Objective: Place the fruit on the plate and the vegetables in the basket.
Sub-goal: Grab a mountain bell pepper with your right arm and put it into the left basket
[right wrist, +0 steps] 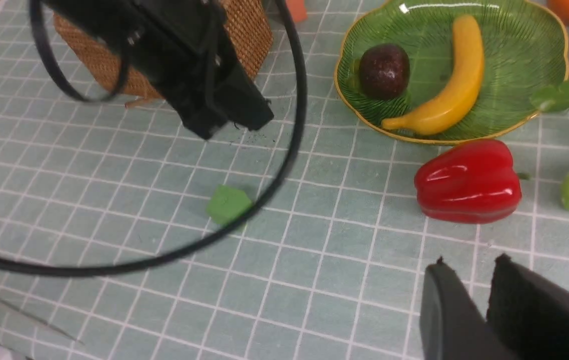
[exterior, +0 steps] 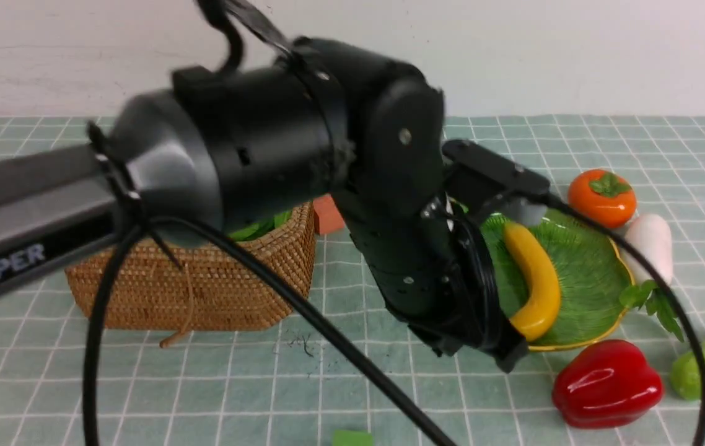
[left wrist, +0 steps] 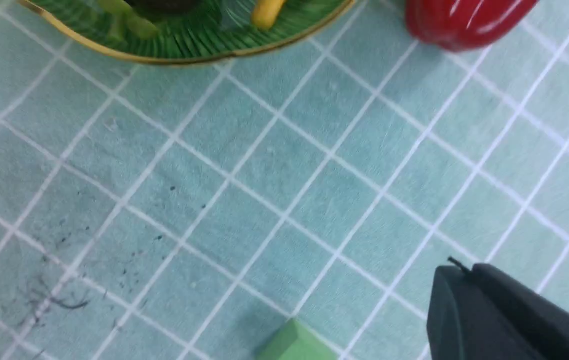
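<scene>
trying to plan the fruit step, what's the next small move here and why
Probably send the right gripper, empty with its jaws slightly apart, toward the persimmon. It is the only fruit off the plate: the banana and mangosteen already lie in it, and the persimmon sits on the cloth just behind the rim, on the right arm's side.

I see teal checked cloth (right wrist: 314, 280); small green block (right wrist: 227, 204) lying on it; orange-red block (exterior: 328, 214) farther back; white wall (exterior: 575, 49) behind.
</scene>
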{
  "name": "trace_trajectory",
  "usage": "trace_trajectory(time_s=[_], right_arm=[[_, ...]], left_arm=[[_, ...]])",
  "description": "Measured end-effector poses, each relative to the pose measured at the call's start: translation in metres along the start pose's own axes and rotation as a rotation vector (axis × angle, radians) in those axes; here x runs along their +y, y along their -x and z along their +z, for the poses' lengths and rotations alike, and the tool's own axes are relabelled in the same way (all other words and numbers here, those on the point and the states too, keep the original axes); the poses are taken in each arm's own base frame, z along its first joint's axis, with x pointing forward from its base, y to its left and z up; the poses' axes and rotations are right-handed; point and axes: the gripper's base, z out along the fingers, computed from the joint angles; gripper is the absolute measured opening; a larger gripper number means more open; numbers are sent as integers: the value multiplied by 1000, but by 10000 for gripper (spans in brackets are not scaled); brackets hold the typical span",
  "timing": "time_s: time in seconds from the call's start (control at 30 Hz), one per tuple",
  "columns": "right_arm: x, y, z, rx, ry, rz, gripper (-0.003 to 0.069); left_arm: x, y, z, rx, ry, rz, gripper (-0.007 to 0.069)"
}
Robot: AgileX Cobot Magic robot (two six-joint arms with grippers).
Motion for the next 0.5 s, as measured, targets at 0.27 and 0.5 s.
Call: trace_trajectory(time_s=[0.27, 0.5], right_arm=[[-13, 5, 37, 149, -56, 194, 144], [-31, 7, 109, 442, -75, 337, 144]], left_arm=[[12, -39, -81, -123, 181, -159, 20], [9, -133, -132, -263, 155, -230, 20]])
